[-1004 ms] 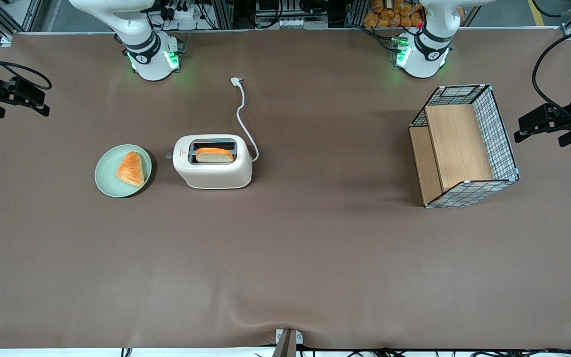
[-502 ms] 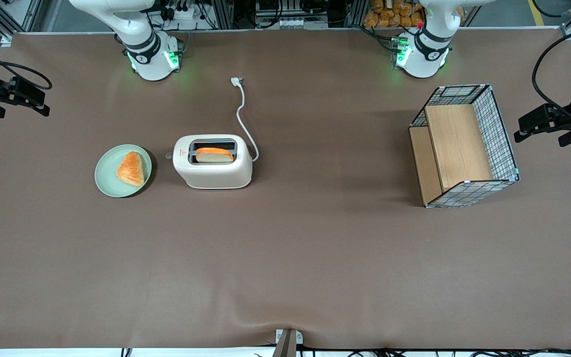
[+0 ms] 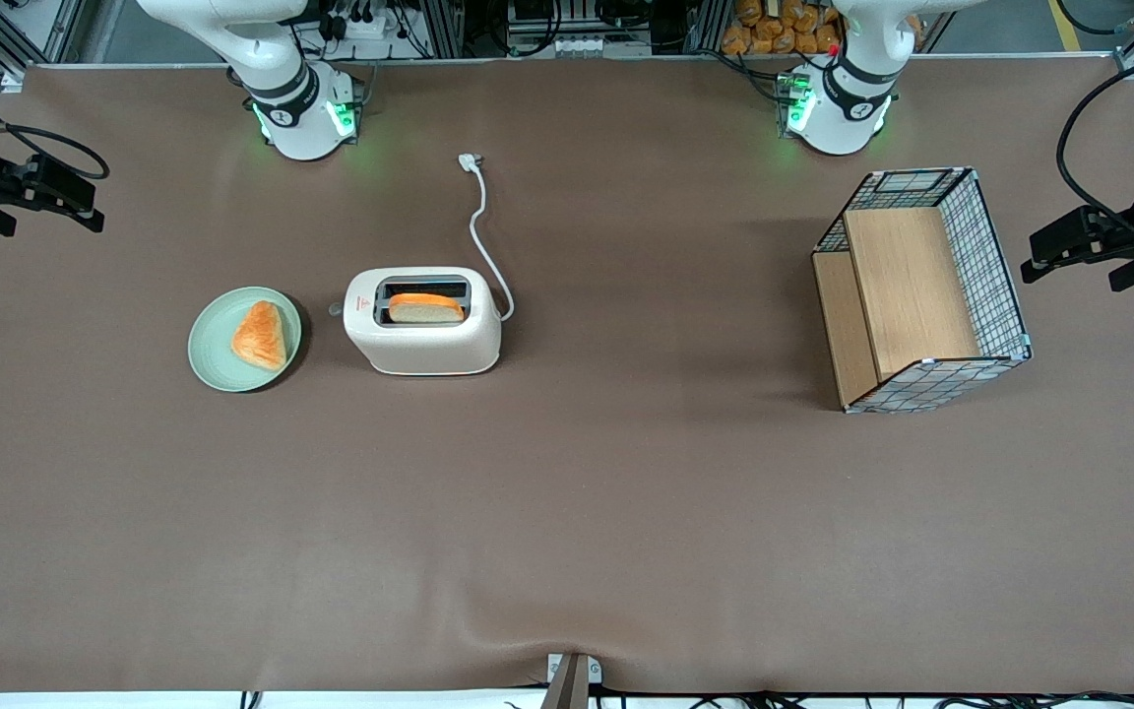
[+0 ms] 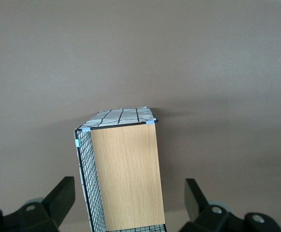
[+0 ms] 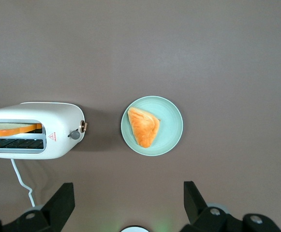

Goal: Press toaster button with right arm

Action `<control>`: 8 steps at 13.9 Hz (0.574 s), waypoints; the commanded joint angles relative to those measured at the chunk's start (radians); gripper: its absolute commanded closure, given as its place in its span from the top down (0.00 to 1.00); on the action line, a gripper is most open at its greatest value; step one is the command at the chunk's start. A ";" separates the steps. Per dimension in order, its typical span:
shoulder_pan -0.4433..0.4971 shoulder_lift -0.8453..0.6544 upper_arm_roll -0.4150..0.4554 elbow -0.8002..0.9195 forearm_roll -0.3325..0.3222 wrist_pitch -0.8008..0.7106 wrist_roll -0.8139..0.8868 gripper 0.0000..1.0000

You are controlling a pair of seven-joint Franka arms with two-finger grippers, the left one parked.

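The end effector (image 3: 31, 192) of the right arm (image 3: 262, 59) hangs high over the working arm's end of the brown desk (image 3: 567, 512), touching nothing; in the right wrist view its two black fingers (image 5: 60, 203) stand wide apart, released, with bare desk between them. Nearest to it among the things on the desk is a pale green plate (image 3: 216, 359) carrying a golden triangular pastry (image 3: 260, 335); the plate sits well apart from the end effector, nearer the front camera and toward the parked arm's end. Just beside the plate, one step farther from the end effector, stands the toaster (image 3: 424, 345), cream-white and upright, with a slice of bread (image 3: 425, 307) standing in the slot nearer the front camera while its second slot shows dark. The toaster button (image 3: 336, 309) sticks out of the narrow end that faces the plate, so it is the part of the toaster closest to the end effector; in the right wrist view it appears as a small grey knob (image 5: 74, 135) beside a round dial. A white power cord (image 3: 477, 222) trails from the toaster's other end across the desk, its plug lying loose. Farthest from the end effector, toward the parked arm's end, rests a wire-mesh basket (image 3: 995, 266) with wooden panels inside.
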 commanded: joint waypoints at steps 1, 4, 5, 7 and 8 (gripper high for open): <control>-0.003 0.000 0.002 0.004 -0.005 -0.004 -0.001 1.00; -0.006 0.002 0.002 0.004 -0.005 0.000 -0.001 1.00; -0.006 0.002 0.002 0.004 -0.004 0.003 -0.001 1.00; -0.007 0.002 0.002 0.004 -0.004 0.003 -0.001 1.00; -0.007 0.002 0.000 0.004 -0.004 0.003 -0.001 1.00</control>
